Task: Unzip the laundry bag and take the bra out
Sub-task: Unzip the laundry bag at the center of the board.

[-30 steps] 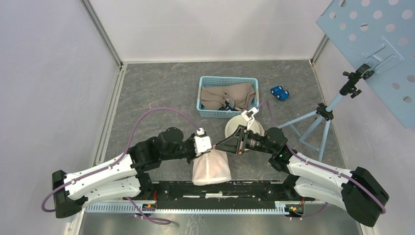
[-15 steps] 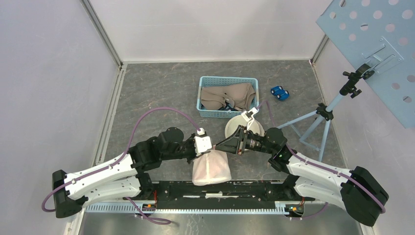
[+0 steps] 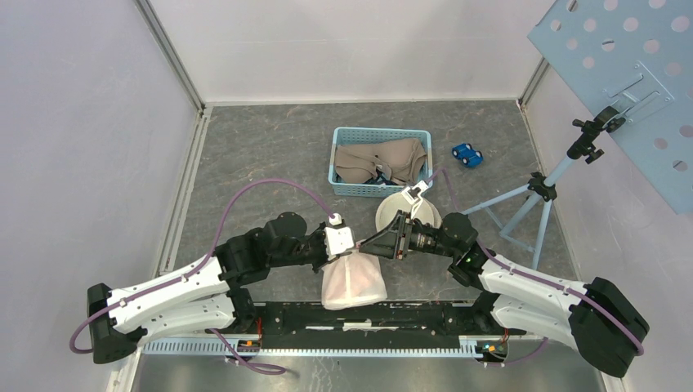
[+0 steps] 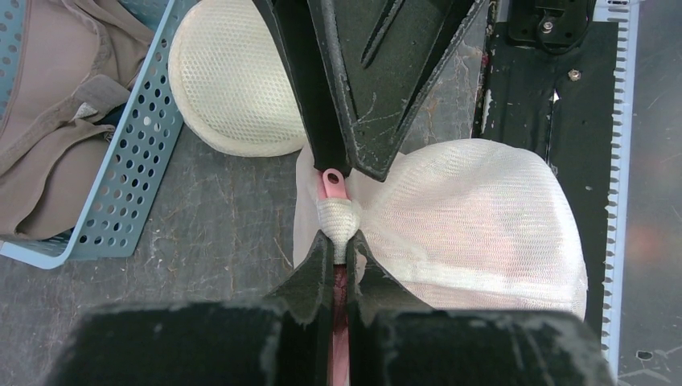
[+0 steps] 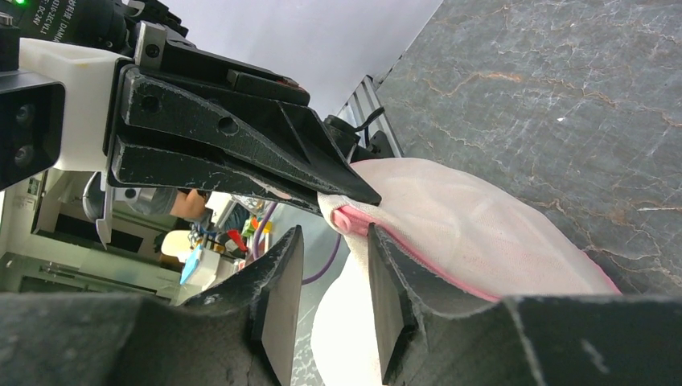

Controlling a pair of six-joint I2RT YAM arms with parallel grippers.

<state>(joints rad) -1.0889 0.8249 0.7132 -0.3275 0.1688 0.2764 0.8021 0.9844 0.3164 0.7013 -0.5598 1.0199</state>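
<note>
The laundry bag is a white mesh pouch with a pink zipper, hanging just in front of the arm bases. My left gripper is shut on its bunched top corner, beside the pink zipper pull. My right gripper stands open just below that pull, its fingers either side of it and not touching. From above, both grippers meet tip to tip, left gripper and right gripper, over the bag. The zipper looks shut. The bra is hidden.
A blue basket with beige garments stands behind the bag. A round white mesh cup lies between basket and right arm. A small blue toy car and a light stand are at the right.
My right gripper's jaws have opened wider around the zipper pull and edged slightly toward the bag. The left gripper and the bag have not moved.
</note>
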